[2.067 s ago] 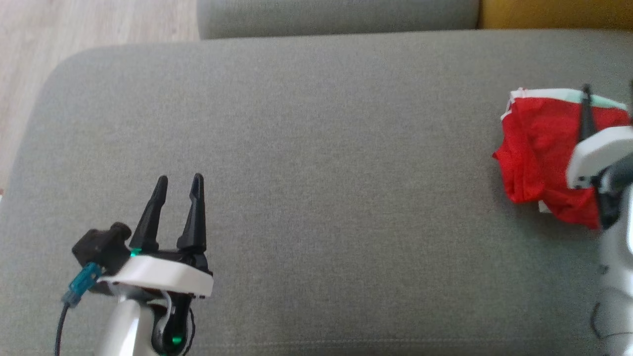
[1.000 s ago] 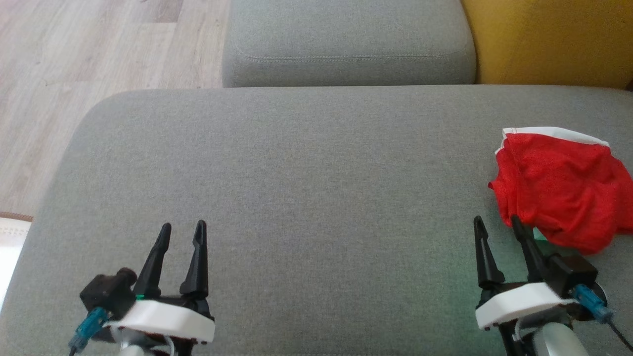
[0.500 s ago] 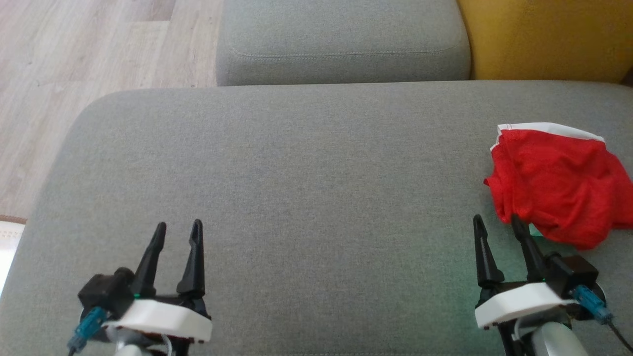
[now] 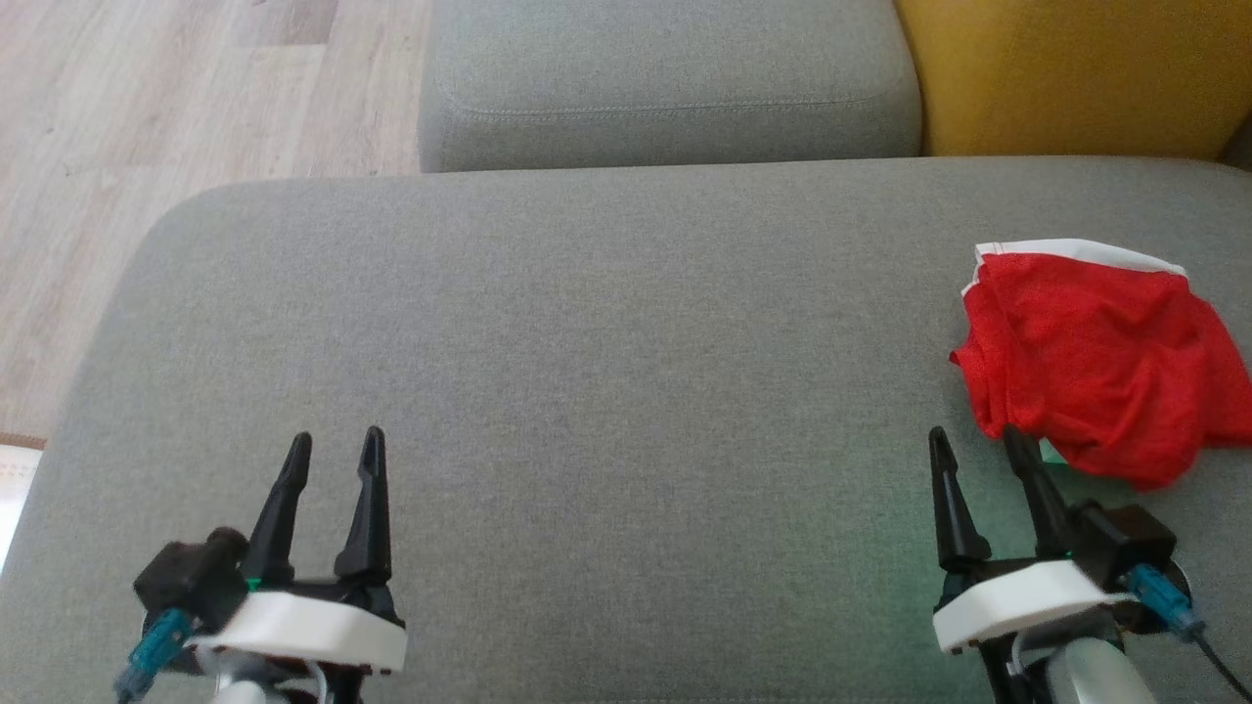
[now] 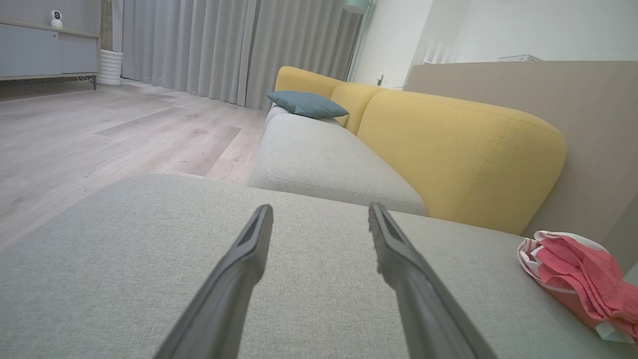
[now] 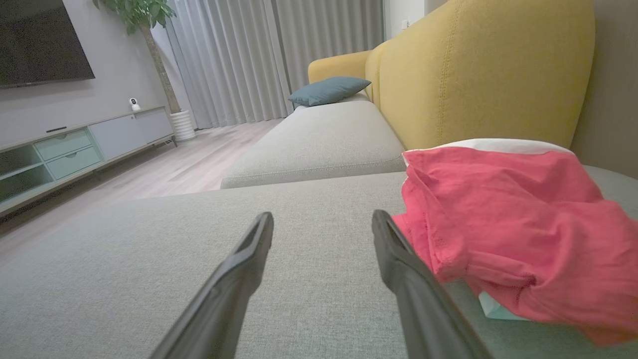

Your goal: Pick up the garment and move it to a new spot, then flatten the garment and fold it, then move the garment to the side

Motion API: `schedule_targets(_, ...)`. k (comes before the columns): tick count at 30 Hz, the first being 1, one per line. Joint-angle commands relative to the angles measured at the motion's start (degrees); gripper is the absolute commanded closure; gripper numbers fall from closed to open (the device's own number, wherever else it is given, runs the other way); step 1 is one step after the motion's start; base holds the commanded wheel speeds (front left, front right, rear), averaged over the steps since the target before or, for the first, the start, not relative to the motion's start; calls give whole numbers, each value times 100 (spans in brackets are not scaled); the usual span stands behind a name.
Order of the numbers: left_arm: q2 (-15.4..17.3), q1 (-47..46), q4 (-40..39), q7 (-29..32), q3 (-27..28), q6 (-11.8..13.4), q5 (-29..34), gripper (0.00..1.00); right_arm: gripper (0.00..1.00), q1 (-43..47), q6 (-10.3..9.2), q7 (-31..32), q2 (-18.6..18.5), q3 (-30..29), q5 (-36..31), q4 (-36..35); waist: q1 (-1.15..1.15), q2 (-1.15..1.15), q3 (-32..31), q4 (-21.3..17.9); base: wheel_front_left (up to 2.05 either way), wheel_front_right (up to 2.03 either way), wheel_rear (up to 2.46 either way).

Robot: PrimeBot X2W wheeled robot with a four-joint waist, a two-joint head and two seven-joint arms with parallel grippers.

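A red garment (image 4: 1095, 362) with a white edge lies bunched at the right end of the grey cushion (image 4: 606, 372). It also appears in the right wrist view as a pink-red garment (image 6: 503, 219) close to the right finger, and in the left wrist view as a small garment (image 5: 578, 279) far right. My right gripper (image 4: 973, 440) stands open just left of and below the garment, nothing between its fingers. My left gripper (image 4: 335, 442) stands open at the lower left, far from it, with nothing held.
A second grey seat cushion (image 4: 665, 88) lies beyond the near one, with a yellow backrest (image 4: 1076, 78) at the top right. Wooden floor (image 4: 176, 108) runs along the left. A blue pillow (image 5: 305, 103) rests further down the sofa.
My right gripper has come off the garment and drawn back to the lower right, open. The camera has shifted, tilting up and drifting slightly. The garment lies where it was left.
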Motion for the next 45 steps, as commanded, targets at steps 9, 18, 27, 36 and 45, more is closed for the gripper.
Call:
schedule_targets(9,-26,104,362,56,-18,0,-249,100,100,128,0,70,9,7,210,312,0,0,1,-12,0,0,0)
schedule_targets(18,-22,27,386,207,64,-10,-786,100,100,92,0,212,7,-59,803,240,0,0,22,-29,0,0,0)
schedule_targets(27,-17,-49,410,358,146,-20,-1322,100,100,53,-1,355,5,-126,1395,171,0,0,43,-46,0,0,0)
schedule_targets(36,-12,-125,434,508,228,-30,-1858,100,100,11,-1,499,3,-195,1986,106,0,0,64,-63,0,0,0)
schedule_targets(45,-8,-202,458,658,309,-41,-2392,100,100,-31,-1,643,1,-264,2575,41,0,0,85,-81,0,0,0)
